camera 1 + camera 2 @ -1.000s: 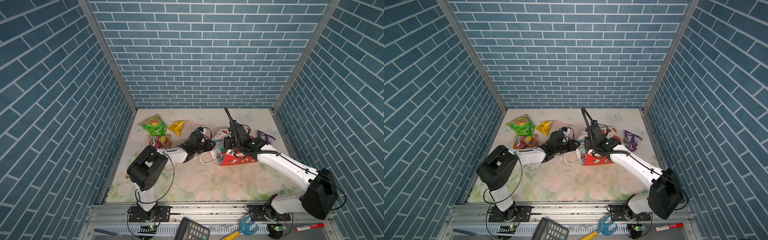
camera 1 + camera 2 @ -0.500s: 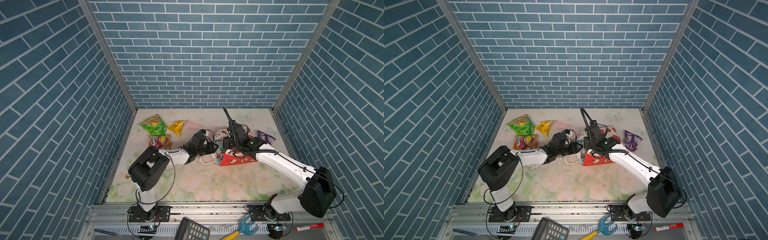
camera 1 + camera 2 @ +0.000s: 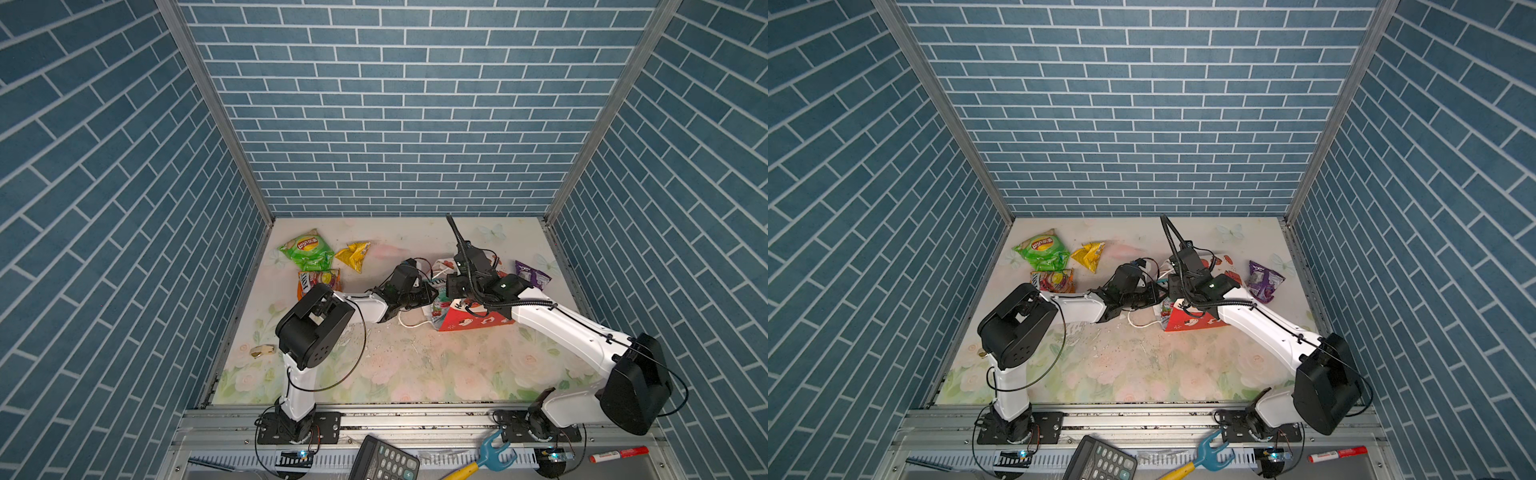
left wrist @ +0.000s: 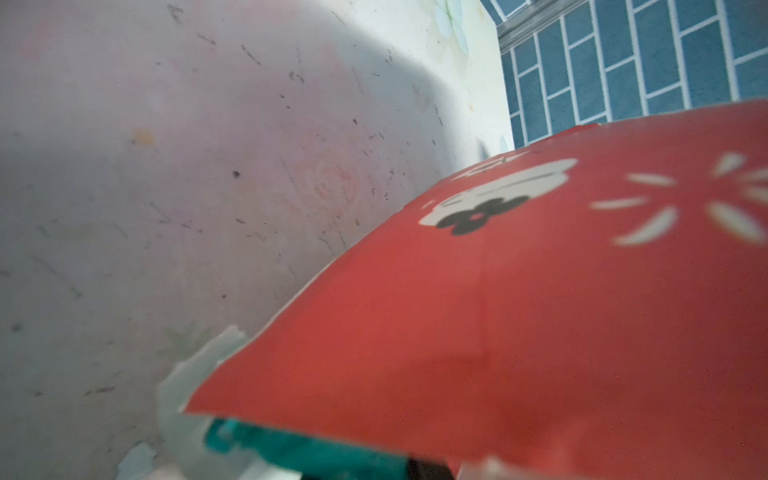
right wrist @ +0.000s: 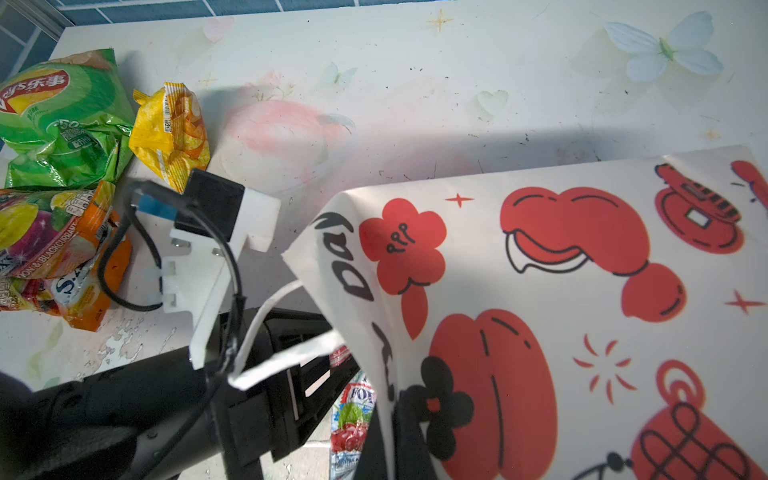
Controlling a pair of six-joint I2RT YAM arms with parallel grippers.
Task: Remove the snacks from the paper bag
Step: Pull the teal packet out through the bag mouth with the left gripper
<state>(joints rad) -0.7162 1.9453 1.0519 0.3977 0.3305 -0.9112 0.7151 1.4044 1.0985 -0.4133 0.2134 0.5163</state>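
The paper bag (image 3: 469, 322) (image 3: 1192, 322) lies on its side mid-table, its mouth facing left. My right gripper (image 3: 446, 286) (image 5: 392, 449) is shut on the upper rim of that mouth and holds it lifted. My left gripper (image 3: 432, 295) (image 5: 320, 370) reaches into the mouth, jaws close together on the teal edge of a Fox's packet (image 5: 353, 419) (image 4: 291, 449). Out on the table lie other snacks: green Lay's (image 3: 306, 251), a yellow packet (image 3: 353, 255), orange Fox's bags (image 5: 54, 245) and a purple packet (image 3: 532, 274).
A white cord handle (image 3: 411, 324) trails on the table in front of the bag's mouth. A small gold scrap (image 3: 262, 351) lies by the left wall. A calculator (image 3: 384, 461), a blue-and-yellow tool (image 3: 486, 457) and a red marker (image 3: 619, 453) rest on the front rail.
My left gripper has slid right, from beside the bag into its mouth, and its jaws have narrowed. The right gripper has kept its hold on the rim, barely moving.
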